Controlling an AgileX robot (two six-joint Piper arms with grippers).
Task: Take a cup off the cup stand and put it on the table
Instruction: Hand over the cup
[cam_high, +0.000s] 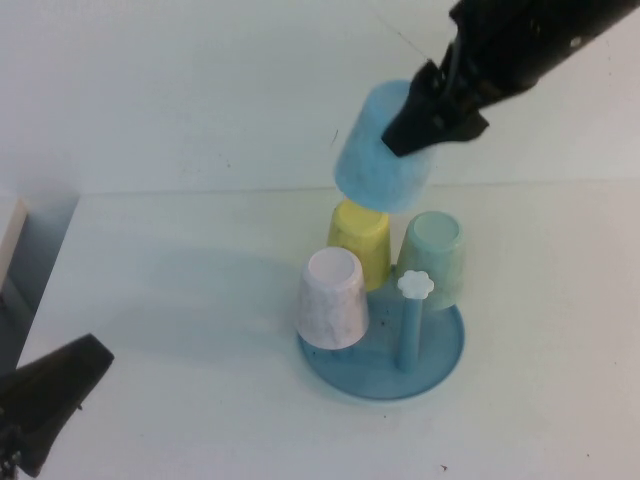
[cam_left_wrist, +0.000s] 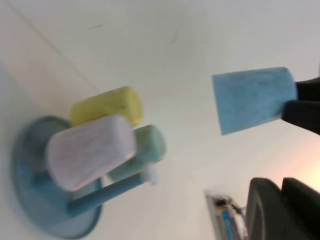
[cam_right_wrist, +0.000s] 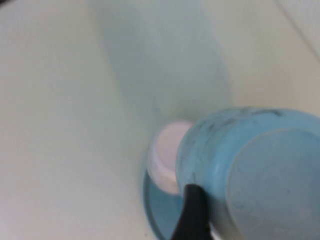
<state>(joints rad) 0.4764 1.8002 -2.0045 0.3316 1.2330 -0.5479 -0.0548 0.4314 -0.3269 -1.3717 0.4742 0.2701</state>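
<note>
My right gripper (cam_high: 432, 118) is shut on the light-blue speckled cup (cam_high: 380, 150) and holds it upside down and tilted in the air, above and behind the cup stand (cam_high: 440, 365). The cup also shows in the left wrist view (cam_left_wrist: 252, 99) and the right wrist view (cam_right_wrist: 250, 170), where one dark finger (cam_right_wrist: 192, 215) presses on its side. The stand is a round blue tray on the white table (cam_high: 180, 300). One bare blue peg with a white flower cap (cam_high: 414, 284) stands at its front. My left gripper (cam_high: 50, 395) is moving in the air at the front left, shut and empty.
Three cups sit upside down on the stand's pegs: a pink one (cam_high: 333, 298) at the front left, a yellow one (cam_high: 361, 240) behind it and a pale mint-green one (cam_high: 432, 255) at the right. The table's left edge (cam_high: 45, 270) runs near my left arm.
</note>
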